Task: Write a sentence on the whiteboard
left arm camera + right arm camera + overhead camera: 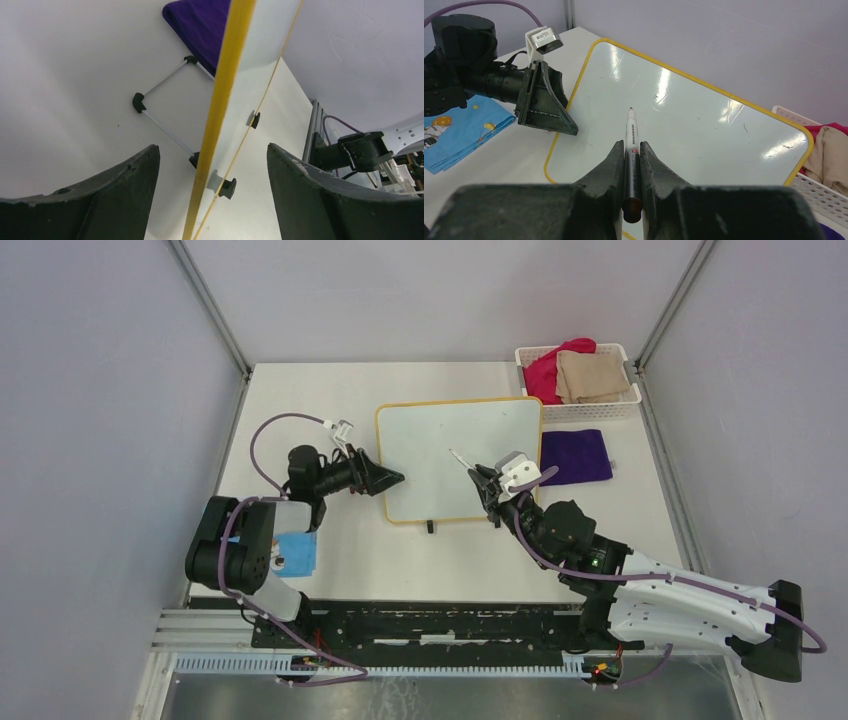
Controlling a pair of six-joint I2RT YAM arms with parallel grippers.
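The whiteboard [440, 445], glossy white with a yellow-orange frame, stands upright in the middle of the table. No written words show on it, only a few faint specks. My right gripper [487, 480] is in front of its right part, shut on a marker [631, 135] that points forward with its dark tip toward the board [704, 125]. My left gripper [388, 478] is open at the board's left edge. In the left wrist view the yellow frame [220, 100] runs between the two dark fingers [110, 195] and touches neither. Two black feet [229, 188] show.
A white basket [622, 405] with red and tan cloths stands at the back right. A purple cloth [575, 455] lies right of the board. A blue patterned cloth [298, 552] lies by the left arm's base, also in the right wrist view [459, 130].
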